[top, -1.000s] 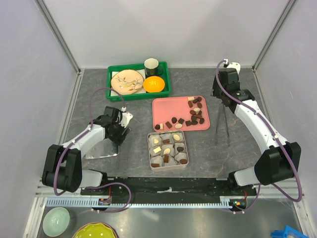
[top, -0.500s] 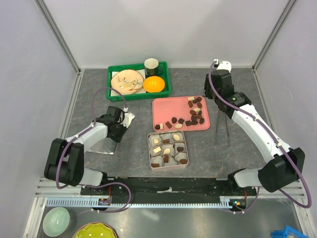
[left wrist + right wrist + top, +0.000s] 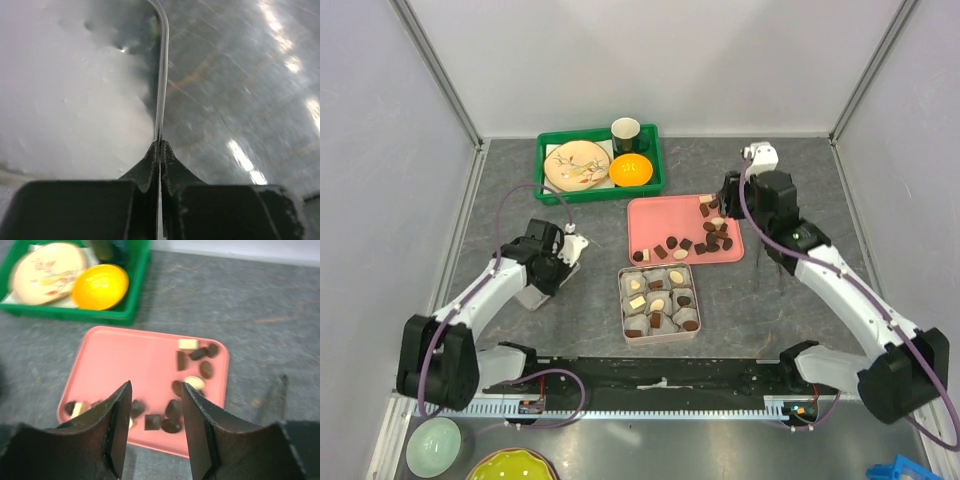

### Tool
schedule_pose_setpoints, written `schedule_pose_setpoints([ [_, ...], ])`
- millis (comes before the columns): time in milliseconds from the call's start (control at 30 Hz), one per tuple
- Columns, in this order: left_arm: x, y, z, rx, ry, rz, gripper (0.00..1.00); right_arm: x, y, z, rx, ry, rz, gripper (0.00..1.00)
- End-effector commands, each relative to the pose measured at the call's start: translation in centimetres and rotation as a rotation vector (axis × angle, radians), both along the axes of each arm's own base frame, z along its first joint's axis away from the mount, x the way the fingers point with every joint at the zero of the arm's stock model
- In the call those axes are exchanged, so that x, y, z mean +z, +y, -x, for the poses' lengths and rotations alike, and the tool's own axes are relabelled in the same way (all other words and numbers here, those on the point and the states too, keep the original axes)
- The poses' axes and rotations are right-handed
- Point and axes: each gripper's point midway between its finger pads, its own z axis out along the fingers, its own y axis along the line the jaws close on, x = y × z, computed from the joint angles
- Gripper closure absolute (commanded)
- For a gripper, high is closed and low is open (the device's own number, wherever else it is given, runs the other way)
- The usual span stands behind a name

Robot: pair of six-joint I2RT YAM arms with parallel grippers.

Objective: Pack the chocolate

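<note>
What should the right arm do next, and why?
Probably move the right gripper to the filled chocolate tin, to steady it for the lid: its jaws stand open and empty.

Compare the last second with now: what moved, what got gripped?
The left gripper closed on the clear plastic lid at its thin edge. The right arm swung left, bringing the open right gripper over the pink tray. The chocolates, tin, tongs and green tray stayed put.
</note>
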Motion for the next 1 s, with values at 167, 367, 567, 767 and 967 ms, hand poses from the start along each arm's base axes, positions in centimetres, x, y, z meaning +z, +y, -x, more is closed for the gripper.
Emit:
schedule_pose_setpoints([
  [167,11.8,-3.9,3.4,-0.377,-0.094,0.158,0.98,1.5,7.2,6.7,0.630,-0.533,0.180,0.37],
  [367,14.7,-5.1,7.9,-0.667,-0.061,0.189,0.98,1.4,11.4,11.7,0.871,-0.657,0.255,0.31],
  [567,18.1,-7.1,9.6,-0.903,-0.171,0.274,0.98,1.4,14.0,16.5,1.053,-0.705,0.321,0.30],
  [767,20.6,-8.6,10.1,-0.991,-0.215,0.310,0.98,-0.2,16.5,22.3,1.205,-0.711,0.355,0.29],
  [967,22.2,-9.7,9.9,-1.000,-0.243,0.332,0.98,-0.9,20.3,25.1,1.339,-0.655,0.227,0.30],
])
